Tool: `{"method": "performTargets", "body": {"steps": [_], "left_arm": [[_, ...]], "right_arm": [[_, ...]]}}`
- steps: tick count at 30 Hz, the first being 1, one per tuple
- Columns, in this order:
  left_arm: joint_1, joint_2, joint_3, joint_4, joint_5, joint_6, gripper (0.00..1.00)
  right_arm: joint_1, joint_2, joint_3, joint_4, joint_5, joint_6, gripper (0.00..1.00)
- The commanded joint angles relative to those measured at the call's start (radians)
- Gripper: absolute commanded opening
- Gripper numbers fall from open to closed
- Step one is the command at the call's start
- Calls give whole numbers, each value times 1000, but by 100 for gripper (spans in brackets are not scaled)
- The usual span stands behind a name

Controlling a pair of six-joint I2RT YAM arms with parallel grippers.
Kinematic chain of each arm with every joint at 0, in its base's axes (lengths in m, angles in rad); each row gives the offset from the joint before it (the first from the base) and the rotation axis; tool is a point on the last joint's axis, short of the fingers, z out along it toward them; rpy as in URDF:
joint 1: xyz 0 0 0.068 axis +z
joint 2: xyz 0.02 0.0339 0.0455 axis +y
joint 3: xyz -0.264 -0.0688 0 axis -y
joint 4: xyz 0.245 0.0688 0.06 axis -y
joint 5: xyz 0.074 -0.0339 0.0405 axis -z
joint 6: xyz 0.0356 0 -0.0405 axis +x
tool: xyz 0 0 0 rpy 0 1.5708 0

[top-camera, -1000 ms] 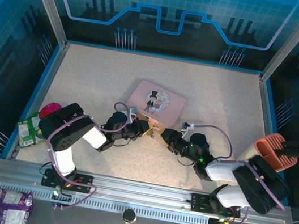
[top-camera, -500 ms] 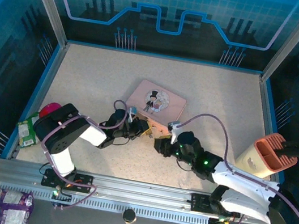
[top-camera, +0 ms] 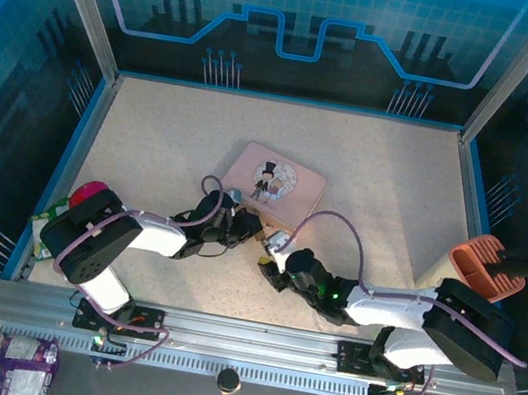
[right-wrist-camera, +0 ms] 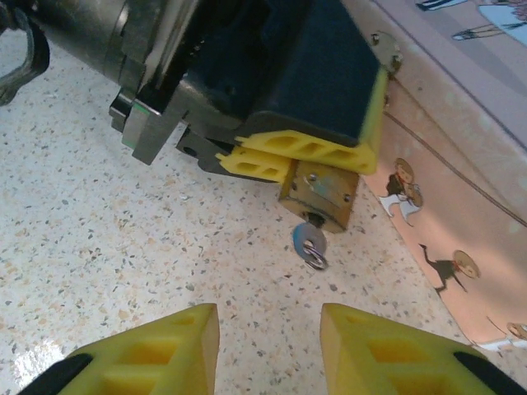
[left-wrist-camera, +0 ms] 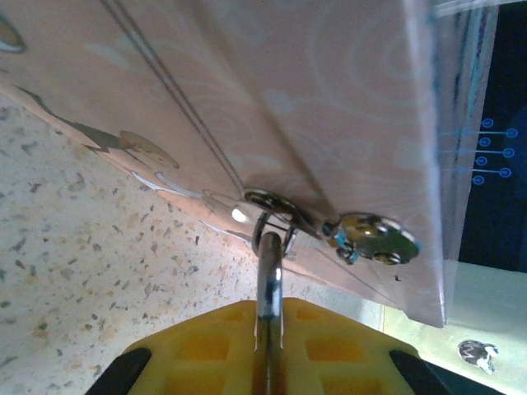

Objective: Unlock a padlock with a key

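My left gripper (left-wrist-camera: 268,350) is shut on the small brass padlock (right-wrist-camera: 319,193). The padlock's silver shackle (left-wrist-camera: 268,267) rises from between the yellow fingers (right-wrist-camera: 262,160) and passes through the ring of the hasp on the pink tin (top-camera: 277,181). The little grey key (right-wrist-camera: 308,239) sticks out of the padlock's underside, a tiny ring hanging from it. My right gripper (right-wrist-camera: 268,346) is open a short way in front of the key, touching nothing. From above, the left gripper (top-camera: 247,225) lies by the tin's near edge and the right gripper (top-camera: 270,268) sits just nearer.
The pink tin's side wall (right-wrist-camera: 461,206) runs along the right of the padlock. A peach holder (top-camera: 484,267) stands at the far right. A red object (top-camera: 89,195) and a green packet (top-camera: 42,219) sit at the left edge. A black knob (top-camera: 229,380) rests on the front rail.
My right gripper has drawn back from the padlock toward the near left, leaving the key in the lock. The left gripper has kept its hold by the tin.
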State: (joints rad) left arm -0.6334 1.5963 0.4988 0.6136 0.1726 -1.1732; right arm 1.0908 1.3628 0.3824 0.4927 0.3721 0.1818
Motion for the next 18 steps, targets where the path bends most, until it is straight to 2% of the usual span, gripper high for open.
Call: {"method": "performTargets", "body": {"steps": [1,5,10,18], "left_arm": [[-15,-38,37,-75,-19,29,0],[-26,-51,47,-111,-36,38,0],[-35,-51,53,-125,-44,45,0],[-52,-57,62,-137,-52,50,0]], "right_arm": [[29,51,-6,137,72,-76,38],[36,103,-5,176,110,-82,37],[37,150,25,153,147,-70,29],[46,212,35,199,189,-65,28]]}}
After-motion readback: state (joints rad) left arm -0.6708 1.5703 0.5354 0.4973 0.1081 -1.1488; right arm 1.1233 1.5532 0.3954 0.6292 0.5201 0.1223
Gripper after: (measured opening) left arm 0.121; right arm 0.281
